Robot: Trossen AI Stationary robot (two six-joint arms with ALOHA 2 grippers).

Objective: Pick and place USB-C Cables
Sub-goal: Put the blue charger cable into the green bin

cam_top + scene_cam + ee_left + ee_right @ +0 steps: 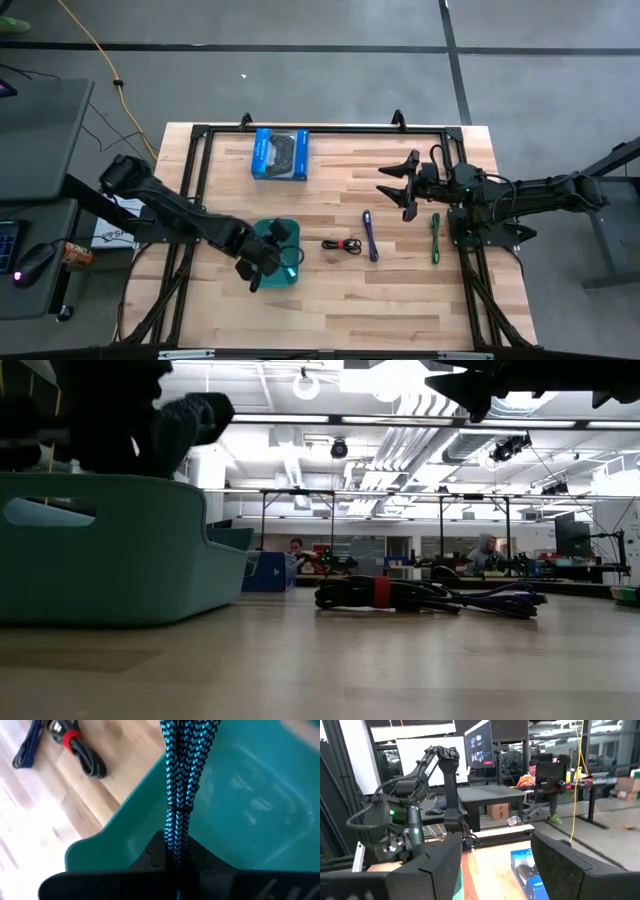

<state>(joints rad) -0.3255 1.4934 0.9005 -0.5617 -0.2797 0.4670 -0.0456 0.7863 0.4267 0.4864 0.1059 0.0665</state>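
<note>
Overhead and wrist views of the two-arm workcell. The left gripper (268,262) is clenched on the blue-teal cable (181,775), holding it over the teal bin (290,275) at the table's (330,300) near-left area. The right gripper (400,185) hangs with its fingers spread and empty above the table's right half. On the wood, in a row from left to right, lie the black cable with red tie (342,244), the purple cable (370,235) and the green cable (436,238). A blue box (280,153) sits near the far edge.
</note>
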